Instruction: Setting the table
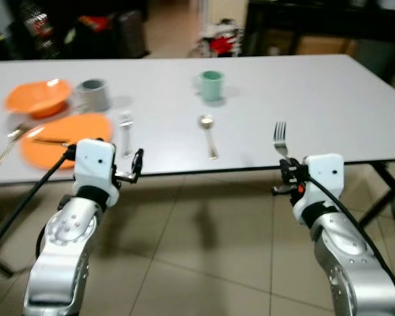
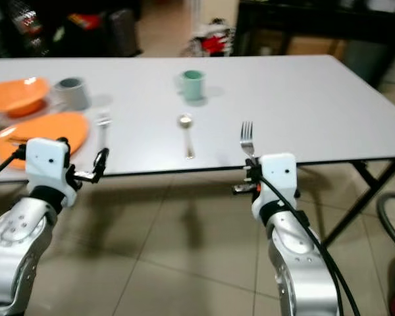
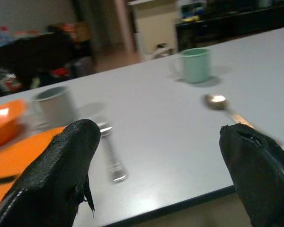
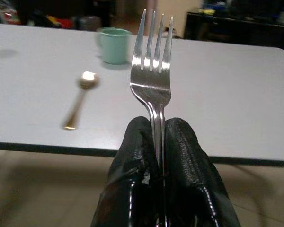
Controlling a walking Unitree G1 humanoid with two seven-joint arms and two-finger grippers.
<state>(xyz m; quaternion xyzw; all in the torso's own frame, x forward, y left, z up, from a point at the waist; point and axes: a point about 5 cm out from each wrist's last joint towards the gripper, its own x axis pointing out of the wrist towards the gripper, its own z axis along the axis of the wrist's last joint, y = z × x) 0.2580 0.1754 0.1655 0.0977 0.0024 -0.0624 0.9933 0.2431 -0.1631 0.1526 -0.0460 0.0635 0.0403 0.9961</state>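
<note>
My right gripper [image 4: 161,137] is shut on the handle of a silver fork [image 4: 154,66], held upright at the near edge of the white table [image 1: 329,99]; the fork [image 1: 280,138] rises above that gripper [image 1: 284,172]. My left gripper [image 3: 156,161] is open and empty just before the table edge, close to a silver utensil [image 3: 109,151] lying beside the orange plate [image 1: 66,138]. An orange bowl [image 1: 39,97] and a grey cup [image 1: 93,93] stand behind the plate. Mid-table are a green cup [image 1: 211,85] and a spoon [image 1: 209,133].
Another utensil [image 1: 6,148] lies left of the plate at the table's near left. Black table legs [image 1: 388,191] stand on the tiled floor at right. Dark furniture [image 1: 316,26] and clutter line the far side of the room.
</note>
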